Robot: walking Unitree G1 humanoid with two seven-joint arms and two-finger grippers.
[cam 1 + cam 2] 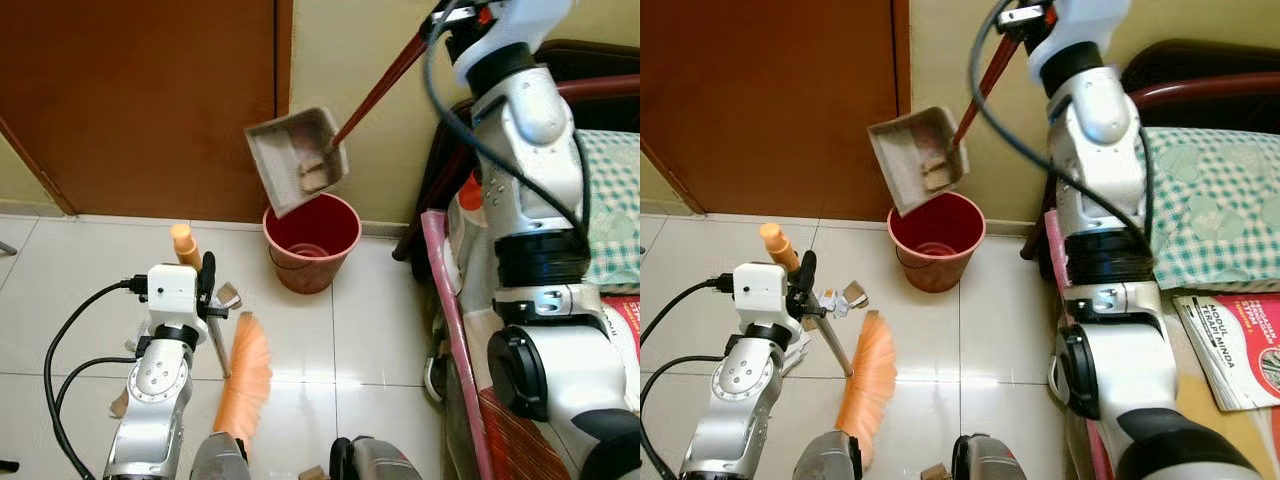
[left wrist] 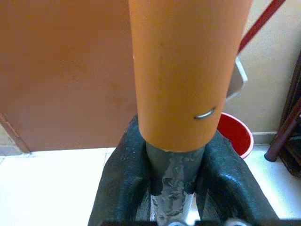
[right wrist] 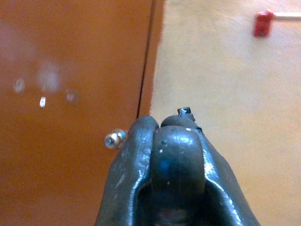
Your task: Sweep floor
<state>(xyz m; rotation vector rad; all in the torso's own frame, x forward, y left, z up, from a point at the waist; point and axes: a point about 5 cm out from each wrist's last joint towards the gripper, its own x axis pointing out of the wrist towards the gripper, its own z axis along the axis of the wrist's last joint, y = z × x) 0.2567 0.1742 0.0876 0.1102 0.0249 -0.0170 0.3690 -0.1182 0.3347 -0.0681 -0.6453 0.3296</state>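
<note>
Your right gripper clamps the dustpan handle, tilted above the red bucket; your left gripper grips the broom beside it.

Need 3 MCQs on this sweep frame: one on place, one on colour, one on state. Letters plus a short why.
1. Where is the dustpan?
A. Flat on the floor
B. Raised and tilted above the bucket
C. On the bed

2. What colour is the bucket?
A. Red
B. Blue
C. White

3. What is the left hand doing?
A. Hanging open
B. Pressing on the door
C. Shut on the broom handle

Answers:
1. B: the dustpan hangs on its red handle over the bucket's mouth, mouth tipped down, debris near its lower edge.
2. A: rim and walls are red in both eye views.
3. C: the left wrist view shows both fingers clamped on the broom handle; the orange bristles rest on the tile floor.
</note>
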